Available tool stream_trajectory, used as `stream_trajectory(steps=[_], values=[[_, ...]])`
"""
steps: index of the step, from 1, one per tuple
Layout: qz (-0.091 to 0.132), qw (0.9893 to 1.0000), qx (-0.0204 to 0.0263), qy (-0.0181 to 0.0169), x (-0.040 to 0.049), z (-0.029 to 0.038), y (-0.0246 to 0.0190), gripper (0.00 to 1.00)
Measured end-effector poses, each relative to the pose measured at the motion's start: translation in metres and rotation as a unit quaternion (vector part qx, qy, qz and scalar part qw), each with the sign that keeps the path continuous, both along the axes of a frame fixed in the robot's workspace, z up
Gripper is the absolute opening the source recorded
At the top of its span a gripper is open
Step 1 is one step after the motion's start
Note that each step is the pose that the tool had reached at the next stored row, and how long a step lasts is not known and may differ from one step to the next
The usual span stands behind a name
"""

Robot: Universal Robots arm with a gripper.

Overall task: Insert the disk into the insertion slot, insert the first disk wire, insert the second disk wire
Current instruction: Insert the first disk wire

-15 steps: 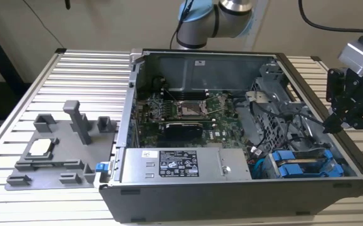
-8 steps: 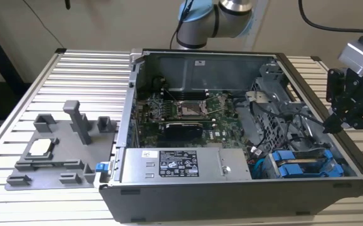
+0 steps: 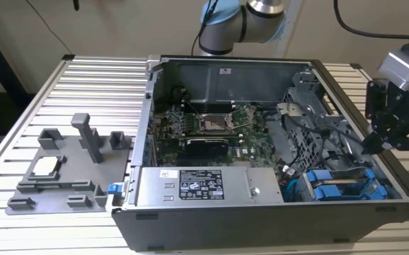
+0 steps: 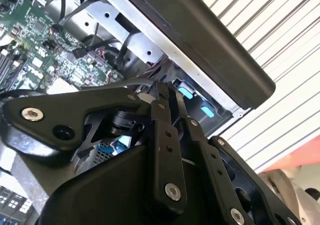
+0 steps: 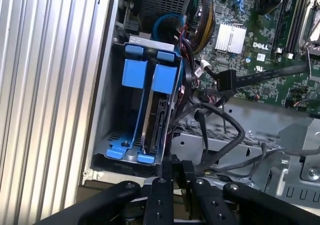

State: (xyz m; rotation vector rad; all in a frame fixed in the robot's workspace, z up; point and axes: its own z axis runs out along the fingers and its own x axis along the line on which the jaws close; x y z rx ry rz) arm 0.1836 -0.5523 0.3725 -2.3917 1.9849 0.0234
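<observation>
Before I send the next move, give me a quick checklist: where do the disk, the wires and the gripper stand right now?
1. Disk in slot: ok. The disk stands in the insertion slot, beside another blue carrier.
2. Disk fully seated: cannot tell.
3. Wires plugged in: not ok. A black connector hangs free beside the slot.
4. Gripper empty: probably not ok. The gripper is partly shut and most likely holds something.
5. Approach free: probably not ok. Loose black cables lie right by the gripper, next to the slot.
</observation>
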Motion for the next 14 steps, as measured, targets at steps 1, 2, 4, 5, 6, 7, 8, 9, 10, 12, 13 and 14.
stream_trajectory(steps=[1,2,4,5,6,7,8,9,10,12,13,14], values=[[0.000,1.0000,0.0000,-0.0001,-0.0014,0.0000,-0.0009,0.19],[0.000,1.0000,0.0001,-0.0002,-0.0026,0.0000,-0.0018,0.19],[0.000,1.0000,0.0001,-0.0003,-0.0043,-0.0001,-0.0035,0.19],[0.000,1.0000,0.0001,-0.0003,-0.0048,-0.0001,-0.0048,0.19],[0.000,1.0000,0.0000,-0.0003,-0.0054,-0.0001,-0.0059,0.19],[0.000,1.0000,0.0000,-0.0005,-0.0064,-0.0001,-0.0069,0.19],[0.000,1.0000,0.0001,-0.0008,-0.0077,-0.0001,-0.0076,0.19],[0.000,1.0000,0.0001,-0.0013,-0.0092,-0.0002,-0.0081,0.19],[0.000,1.0000,0.0002,-0.0022,-0.0109,-0.0003,-0.0085,0.19],[0.000,1.0000,0.0001,-0.0048,-0.0140,-0.0004,-0.0092,0.19],[0.000,1.0000,0.0001,-0.0063,-0.0152,-0.0006,-0.0094,0.19],[-0.001,1.0000,0.0002,-0.0073,-0.0164,-0.0008,-0.0095,0.19]])
